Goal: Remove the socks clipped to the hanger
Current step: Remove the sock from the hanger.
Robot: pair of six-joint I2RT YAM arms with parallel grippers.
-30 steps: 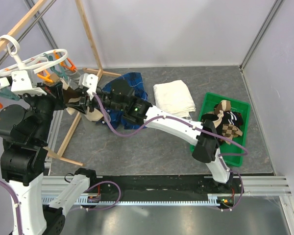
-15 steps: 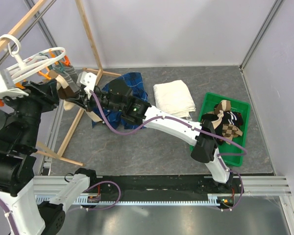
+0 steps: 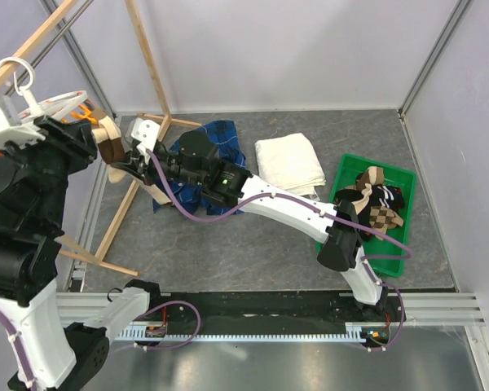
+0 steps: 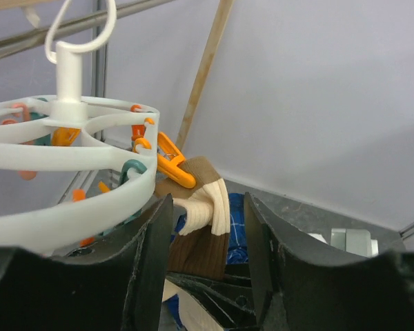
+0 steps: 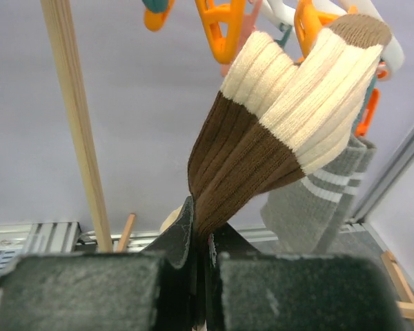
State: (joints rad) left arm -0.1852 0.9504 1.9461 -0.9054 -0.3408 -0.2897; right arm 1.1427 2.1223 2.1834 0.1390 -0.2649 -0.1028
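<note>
My right hand (image 5: 199, 238) has just clamped shut on the lower end of the brown-and-cream sock (image 5: 269, 152), while my left hand (image 4: 207, 207) has let go and now stands open beside the hanger (image 4: 69, 214). The sock still hangs from an orange clothespin (image 4: 174, 167), so I judge a downward pull comes next to free it.

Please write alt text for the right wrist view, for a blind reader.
The right gripper is shut on a brown and cream sock that hangs from the white hanger above. A grey striped sock hangs behind it, and a wooden pole stands at the left.
</note>
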